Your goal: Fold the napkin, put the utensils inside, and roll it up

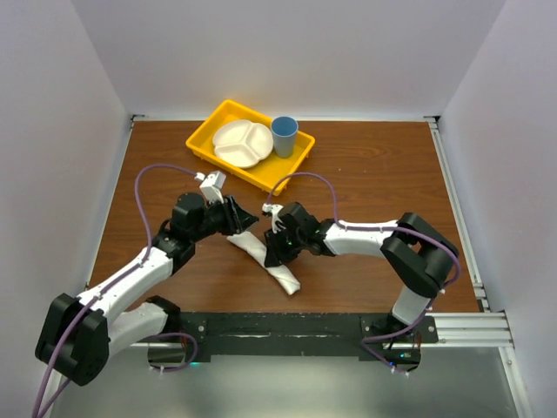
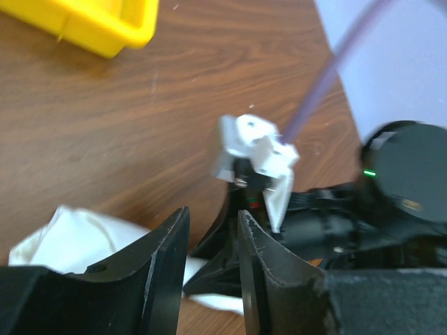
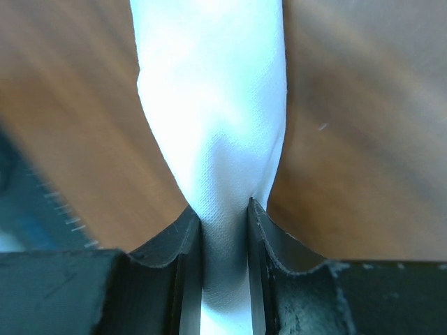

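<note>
The white napkin point(image 1: 287, 279) lies on the wooden table as a narrow roll, running diagonally from upper left to lower right. My right gripper point(image 1: 274, 252) is shut on its middle. In the right wrist view the cloth point(image 3: 209, 105) is pinched between both fingers point(image 3: 223, 209). My left gripper point(image 1: 246, 219) hangs over the roll's upper end with its jaws partly apart and nothing between the tips point(image 2: 213, 213). The napkin's bunched end point(image 2: 63, 237) shows beside and under the left finger. The utensils are hidden from every view.
A yellow tray point(image 1: 204, 144) stands at the back of the table, holding a white divided plate point(image 1: 242, 142) and a blue cup point(image 1: 284, 136). Its corner point(image 2: 105, 28) shows in the left wrist view. The right arm's wrist point(image 2: 335, 223) is close in front of my left gripper.
</note>
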